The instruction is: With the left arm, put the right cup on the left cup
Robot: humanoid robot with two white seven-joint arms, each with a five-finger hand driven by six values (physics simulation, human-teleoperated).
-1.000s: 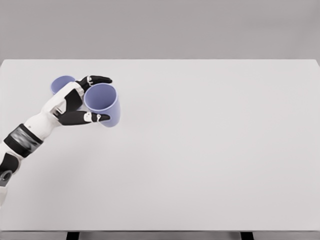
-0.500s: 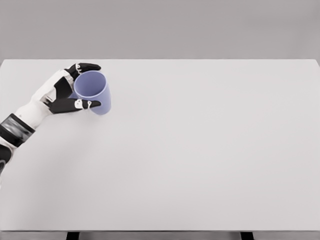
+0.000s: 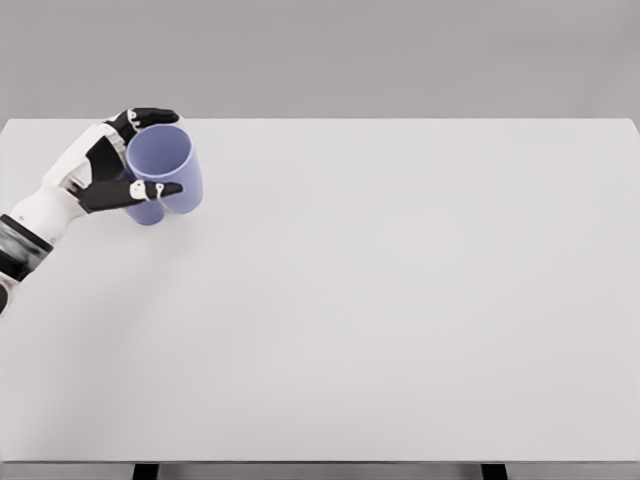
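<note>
Left hand (image 3: 115, 165) fingers wrapped around purple cup (image 3: 163, 165), tilted above second cup (image 3: 146, 210); misaligned release may topple both.

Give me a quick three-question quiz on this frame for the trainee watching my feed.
1. True or false: the left hand is grasping the held cup.
2. Multiple choice: where does the second cup show? A) far right of the table B) just below the held cup, partly hidden by it C) off the table
3. Fill in: the right arm is ____ in this view.

Key
1. True; fingers wrap the purple cup near its rim.
2. B; only its lower part peeks out on the white table.
3. Not visible.
</note>
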